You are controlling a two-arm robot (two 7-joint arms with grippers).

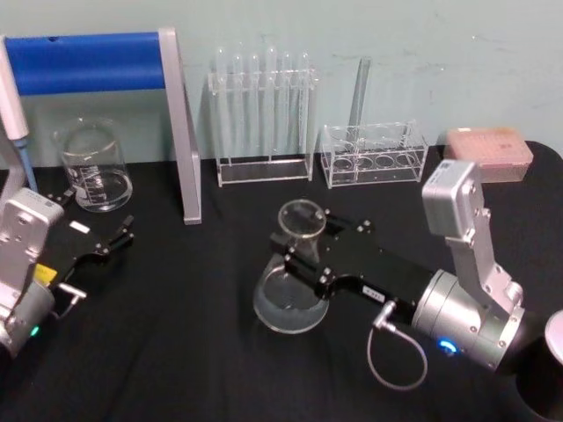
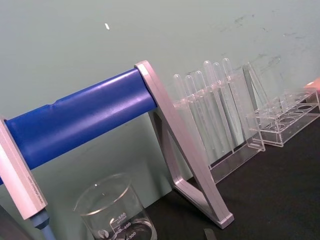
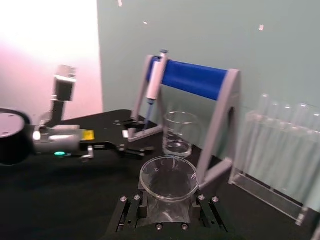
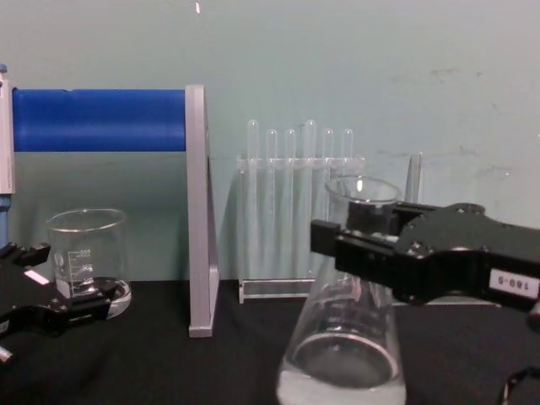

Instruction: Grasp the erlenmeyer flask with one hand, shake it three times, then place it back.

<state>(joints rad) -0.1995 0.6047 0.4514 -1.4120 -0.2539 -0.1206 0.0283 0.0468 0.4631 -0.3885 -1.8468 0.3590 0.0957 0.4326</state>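
Observation:
The erlenmeyer flask (image 1: 288, 303) is clear glass and stands tilted on or just above the black table, right of centre. My right gripper (image 1: 303, 239) reaches in from the right and is shut on its neck, one black finger on each side just below the flared rim. In the chest view the flask (image 4: 342, 346) leans slightly right, with the right gripper (image 4: 354, 240) across its neck. The right wrist view looks down onto the flask's rim (image 3: 168, 172) between the fingers. My left gripper (image 1: 92, 215) rests open at the table's left side, holding nothing.
A glass beaker (image 1: 95, 167) stands at the back left, just beyond the left gripper. Beside it is a grey stand with a blue bar (image 1: 88, 61). A rack of test tubes (image 1: 264, 114), a lower clear rack (image 1: 374, 154) and a pink box (image 1: 488, 149) line the back edge.

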